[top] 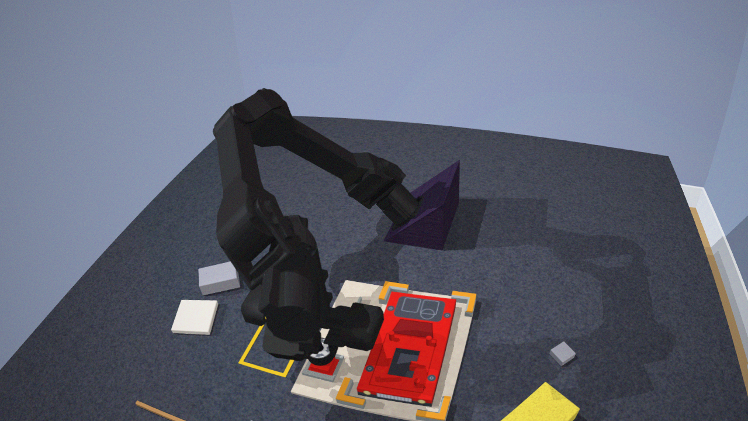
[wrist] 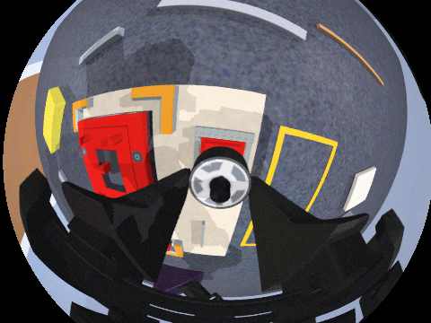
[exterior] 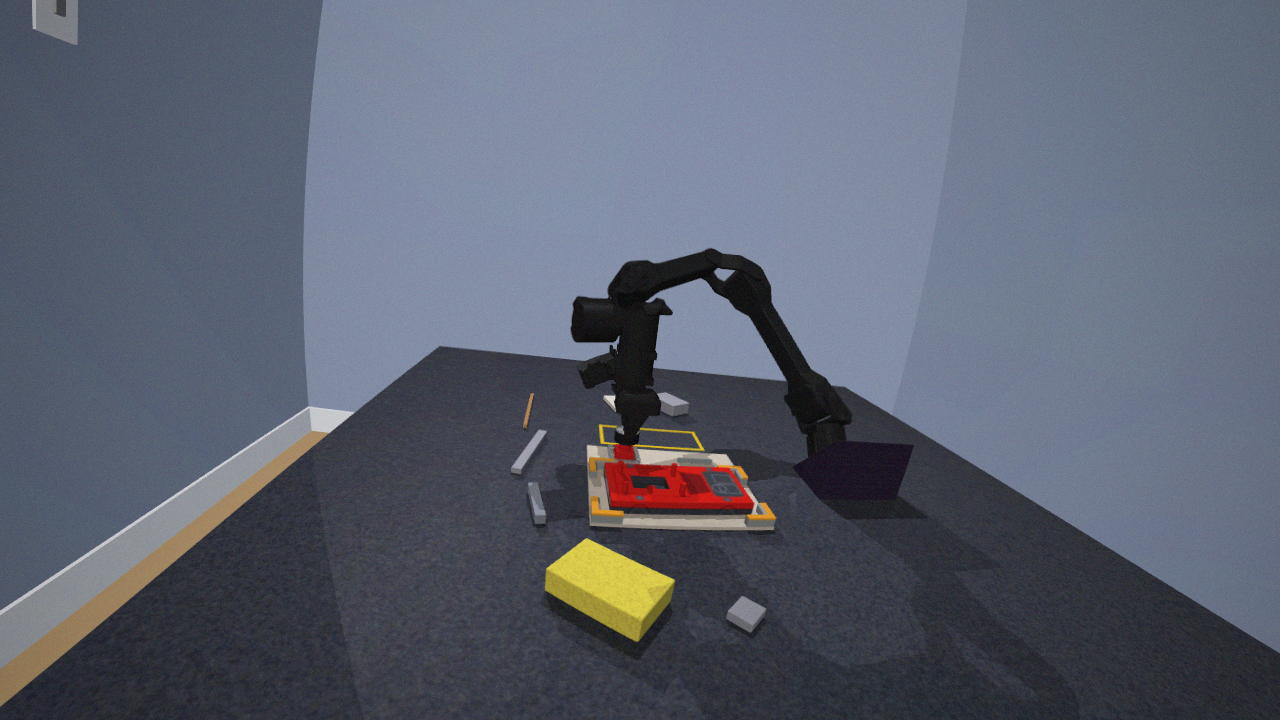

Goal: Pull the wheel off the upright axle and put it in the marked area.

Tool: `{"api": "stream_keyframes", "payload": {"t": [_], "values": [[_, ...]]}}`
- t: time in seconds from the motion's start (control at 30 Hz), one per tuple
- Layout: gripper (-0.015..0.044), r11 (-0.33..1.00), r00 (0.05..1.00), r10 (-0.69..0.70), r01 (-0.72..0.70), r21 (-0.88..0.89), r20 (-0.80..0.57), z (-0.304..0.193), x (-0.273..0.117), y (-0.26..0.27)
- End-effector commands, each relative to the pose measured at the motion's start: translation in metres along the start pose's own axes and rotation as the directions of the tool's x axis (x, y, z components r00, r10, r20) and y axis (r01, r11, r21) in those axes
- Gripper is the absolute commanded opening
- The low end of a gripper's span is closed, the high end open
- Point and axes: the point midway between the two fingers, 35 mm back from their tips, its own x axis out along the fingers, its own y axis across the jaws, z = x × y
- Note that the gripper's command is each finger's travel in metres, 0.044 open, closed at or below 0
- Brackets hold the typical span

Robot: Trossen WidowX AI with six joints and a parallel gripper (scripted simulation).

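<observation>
The gripper [wrist: 219, 186] pinches the wheel [wrist: 219, 183] just above its red axle block [wrist: 223, 145]; the lift looks underway, a carry to the yellow-marked area [wrist: 302, 179] beside that block likely next.

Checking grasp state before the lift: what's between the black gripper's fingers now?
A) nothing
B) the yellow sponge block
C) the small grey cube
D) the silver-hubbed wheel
D: in the wrist view the black gripper is shut on the silver-hubbed wheel, one finger each side.
</observation>
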Motion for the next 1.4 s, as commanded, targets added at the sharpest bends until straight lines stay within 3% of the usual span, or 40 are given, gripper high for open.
{"api": "stream_keyframes", "payload": {"t": [0.0,1.37], "values": [[0.0,1.0,1.0,0.006,-0.006,-0.007,0.013,-0.001,-0.01,0.002],[0.0,1.0,1.0,0.005,-0.005,-0.008,0.016,-0.001,-0.023,0.002]]}}
